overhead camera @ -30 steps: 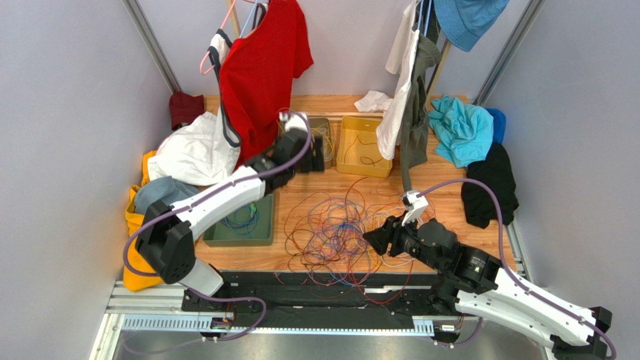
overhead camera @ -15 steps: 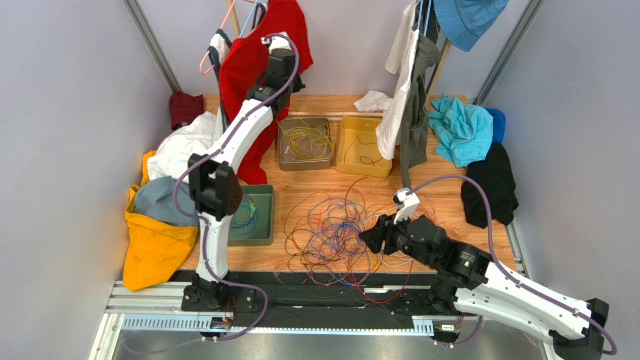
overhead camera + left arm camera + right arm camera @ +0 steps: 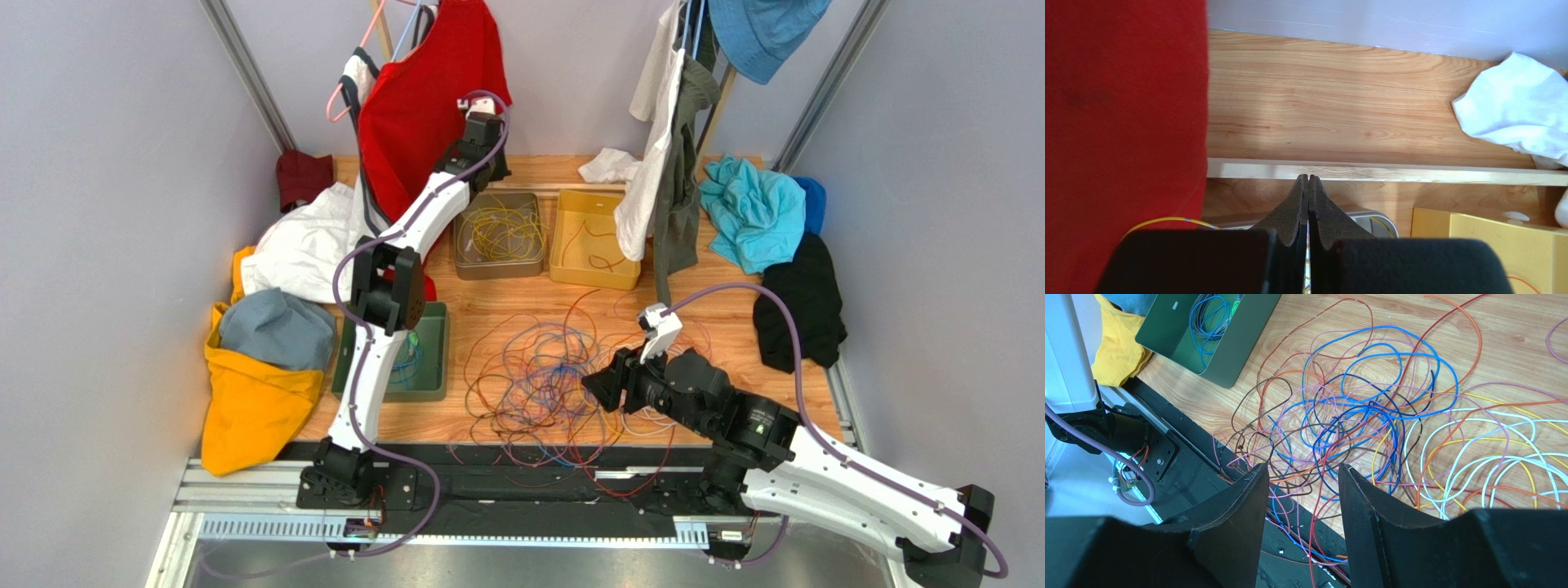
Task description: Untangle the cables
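Overhead and close right-wrist views share cables [image 3: 1364, 416].

The cables [image 3: 540, 368] sprawl on the worktop [image 3: 724, 337]. Left of the tangle sits the near tray [image 3: 423, 390]. Behind the tangle stand the back-left tray [image 3: 498, 272] and back-right tray [image 3: 594, 278]. The right end effector [image 3: 591, 391] hovers at the tangle's right edge.

place: robot lab cell | evidence: grey panel walls [image 3: 111, 184], aluminium rail [image 3: 239, 496], wooden tabletop [image 3: 724, 337], hung clothes [image 3: 429, 110]
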Controlling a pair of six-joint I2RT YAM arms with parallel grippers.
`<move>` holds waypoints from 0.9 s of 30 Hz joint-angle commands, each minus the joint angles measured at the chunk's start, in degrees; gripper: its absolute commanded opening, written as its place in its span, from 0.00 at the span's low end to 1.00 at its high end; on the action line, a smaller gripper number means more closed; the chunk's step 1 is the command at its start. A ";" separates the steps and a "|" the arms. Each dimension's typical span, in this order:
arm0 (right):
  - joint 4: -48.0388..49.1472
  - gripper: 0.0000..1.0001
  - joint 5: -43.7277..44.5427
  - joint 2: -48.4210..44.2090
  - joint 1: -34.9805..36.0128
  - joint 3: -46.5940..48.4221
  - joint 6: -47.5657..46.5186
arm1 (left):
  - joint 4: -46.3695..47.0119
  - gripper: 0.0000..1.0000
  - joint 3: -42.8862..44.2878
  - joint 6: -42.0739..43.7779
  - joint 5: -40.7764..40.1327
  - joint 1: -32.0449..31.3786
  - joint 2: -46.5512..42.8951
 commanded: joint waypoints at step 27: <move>6.63 0.48 1.55 -1.60 0.06 -4.60 3.26 | 15.20 0.22 -44.97 -5.81 2.96 -1.59 -39.13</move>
